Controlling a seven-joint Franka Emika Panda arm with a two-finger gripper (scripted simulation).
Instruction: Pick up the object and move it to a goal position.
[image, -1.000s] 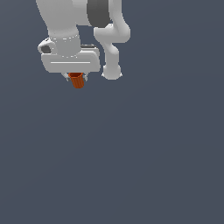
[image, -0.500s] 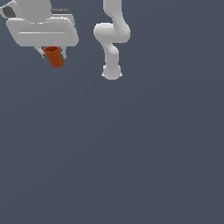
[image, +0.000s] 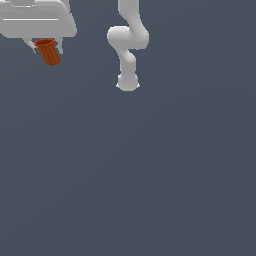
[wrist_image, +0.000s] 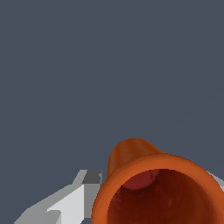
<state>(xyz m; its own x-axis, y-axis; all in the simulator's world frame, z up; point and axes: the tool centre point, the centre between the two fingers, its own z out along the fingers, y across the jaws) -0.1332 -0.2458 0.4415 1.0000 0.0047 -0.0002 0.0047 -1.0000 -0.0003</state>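
Note:
The object, a small orange-red cup (image: 48, 51), hangs tilted under the white gripper (image: 46, 50) at the top of the exterior view's left, high off the grey floor. The gripper is shut on it, with short fingers (image: 31, 44) showing on either side of the rim. In the wrist view the cup (wrist_image: 148, 183) fills the near part of the picture, its open mouth facing the camera and its narrower base pointing away. One white finger (wrist_image: 65, 203) shows beside it; the other is mostly hidden behind the rim.
The arm's white base and lower links (image: 127, 50) stand at the top centre of the exterior view. A plain dark grey floor (image: 150, 175) spreads over everything else.
The gripper has carried the cup towards the exterior view's left and upwards, still holding it. The cup now looks larger and more tilted.

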